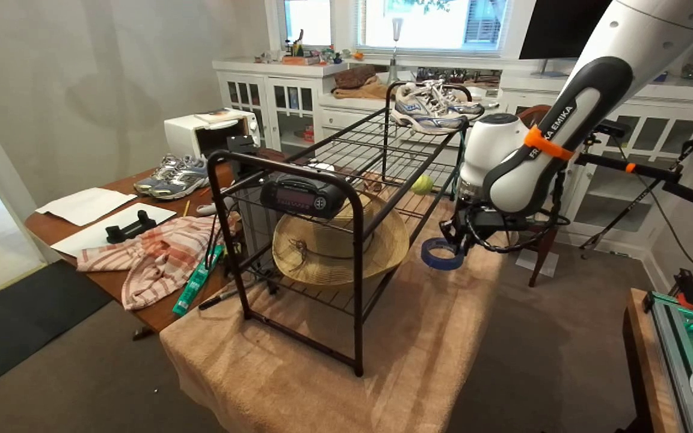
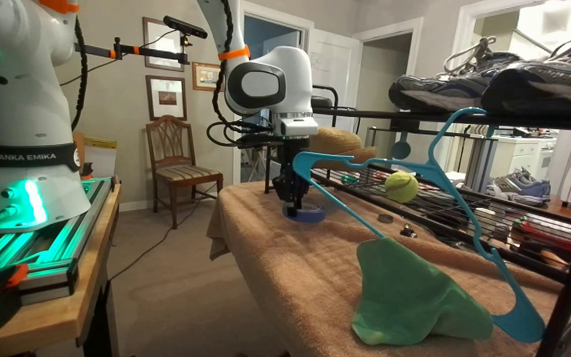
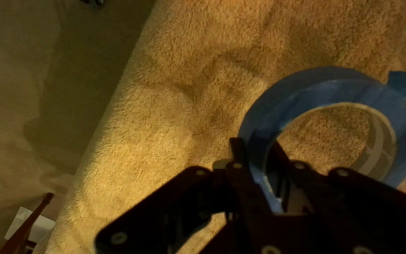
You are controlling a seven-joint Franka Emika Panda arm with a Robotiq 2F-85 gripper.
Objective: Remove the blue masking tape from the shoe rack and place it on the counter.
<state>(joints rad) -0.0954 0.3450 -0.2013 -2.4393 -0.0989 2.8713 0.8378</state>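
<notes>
The blue masking tape point(image 1: 440, 263) is a blue ring, also seen in an exterior view point(image 2: 310, 216) and in the wrist view point(image 3: 315, 92). My gripper point(image 3: 258, 144) is shut on one side of the ring's wall, with one finger outside and one in the open centre. In both exterior views the gripper point(image 1: 458, 243) points down beside the black wire shoe rack point(image 1: 358, 288), outside its frame. The tape is over the tan, towel-like top of the counter point(image 1: 298, 385), low and nearly flat. I cannot tell whether it touches.
A straw hat point(image 1: 334, 273), clock radio point(image 1: 298, 197), tennis ball point(image 2: 401, 187) and shoes point(image 1: 428, 111) are in or on the rack. A turquoise hanger point(image 2: 399, 164) hangs from it, near the gripper in that view. A green cloth point(image 2: 414, 297) lies below. The counter's edge is close by.
</notes>
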